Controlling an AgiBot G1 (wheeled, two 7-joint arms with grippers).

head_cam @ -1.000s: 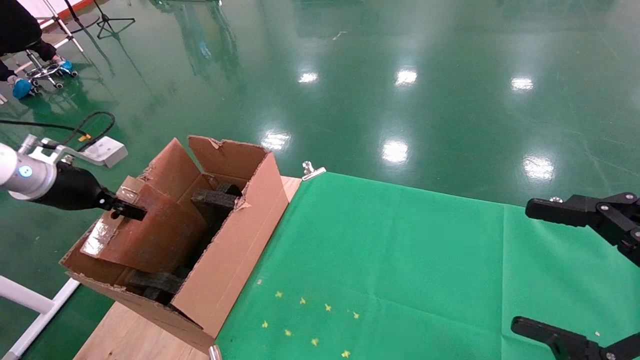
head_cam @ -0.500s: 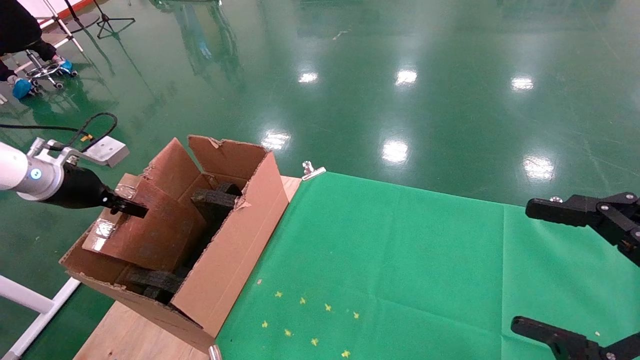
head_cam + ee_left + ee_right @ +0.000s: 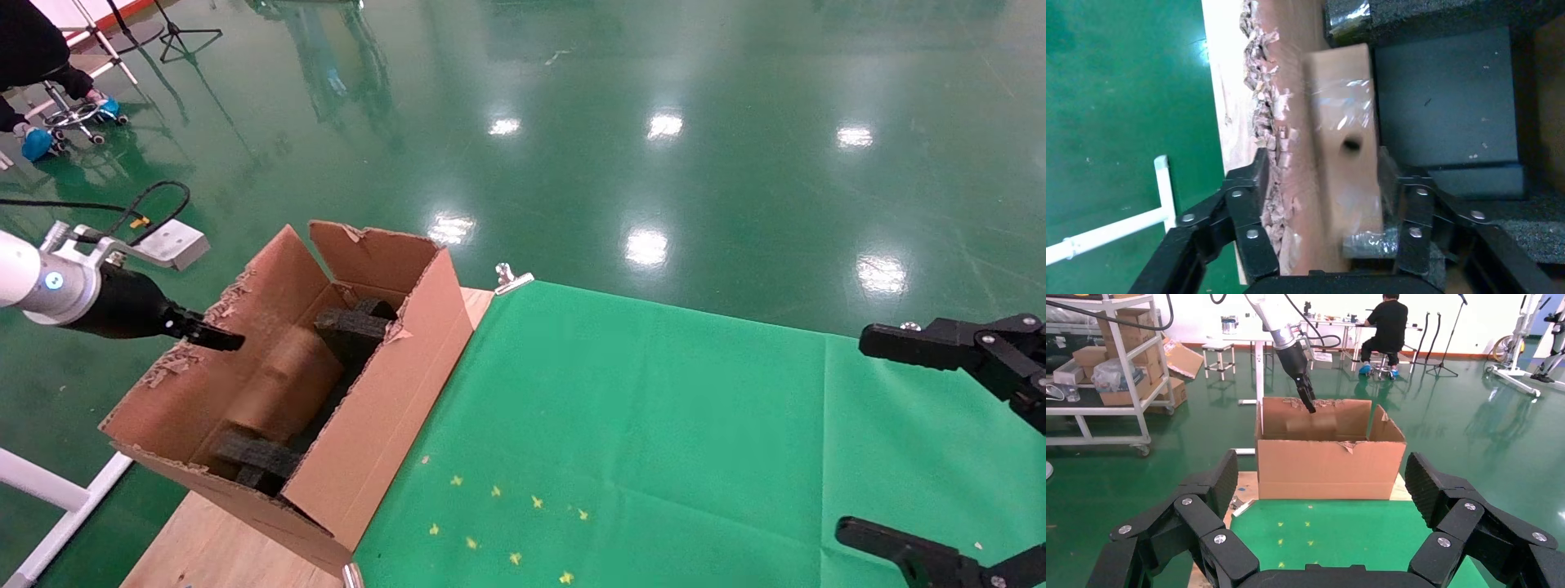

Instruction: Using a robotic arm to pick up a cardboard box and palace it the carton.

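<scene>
Looking down across a glossy green floor (image 3: 654, 163) toward a wooden table (image 3: 212, 547), mostly lying under a green cloth (image 3: 654, 425). Finding the carton (image 3: 384, 425) standing open-topped on the table's bare left end, just beside the cloth's edge, showing ragged torn flaps along its left wall. Reaching in from the left with the robotic arm (image 3: 49, 282), white with a lit blue ring at the wrist, and hanging the left gripper (image 3: 214, 339) over that torn left wall, just above the rim. Spreading the fingers (image 3: 1248, 208) of that gripper partway, as seen in the left wrist view, and gripping nothing. Seeing the cardboard box (image 3: 1340, 122) between those spread fingers and farther down inside the carton, blurred, showing glossy tape and a round hole in its narrow face; appearing in the head view (image 3: 286, 384) as a brown smear low inside the carton, apart from the fingertips. Falling there among black foam blocks (image 3: 351, 327), near the left wall. Parking the right gripper (image 3: 854, 437) at the far right above the cloth, well apart from the carton, fingers wide open around nothing. Noting a metal clip (image 3: 511, 279) at the cloth's far corner and small yellow star marks (image 3: 494, 492) scattered on the cloth.
</scene>
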